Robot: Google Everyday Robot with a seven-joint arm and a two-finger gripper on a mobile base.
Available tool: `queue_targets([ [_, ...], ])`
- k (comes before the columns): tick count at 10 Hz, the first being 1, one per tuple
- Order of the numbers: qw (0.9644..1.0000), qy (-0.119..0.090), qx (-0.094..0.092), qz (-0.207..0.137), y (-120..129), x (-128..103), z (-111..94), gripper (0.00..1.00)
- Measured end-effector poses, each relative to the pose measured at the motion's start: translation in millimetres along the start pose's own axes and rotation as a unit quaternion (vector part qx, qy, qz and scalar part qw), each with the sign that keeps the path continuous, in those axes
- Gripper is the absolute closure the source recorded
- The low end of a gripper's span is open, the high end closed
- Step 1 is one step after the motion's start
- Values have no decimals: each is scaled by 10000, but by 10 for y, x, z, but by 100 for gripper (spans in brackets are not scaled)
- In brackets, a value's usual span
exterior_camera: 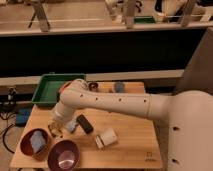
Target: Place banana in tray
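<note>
The green tray (pixel 47 92) sits at the table's back left corner, partly hidden behind my arm. My gripper (pixel 54 129) points down at the table's left side, in front of the tray and just behind the two maroon bowls. No banana shows clearly; what is under or in the gripper is hidden.
A maroon bowl (pixel 35 142) holding a pale blue thing and a second maroon bowl (pixel 64 155) stand at the front left. A black object (pixel 84 123) and a blue one (pixel 71 125) lie right of the gripper. A white cup (pixel 106 138) lies on its side. Small items (pixel 119 87) sit at the back.
</note>
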Motion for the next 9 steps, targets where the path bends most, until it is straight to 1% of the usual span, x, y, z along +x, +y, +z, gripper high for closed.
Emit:
queue_targets([
  [4,10000,30,21,-48,-29,84,-12,98],
  [9,9999,94,69,-123,-95,284,-108,98],
])
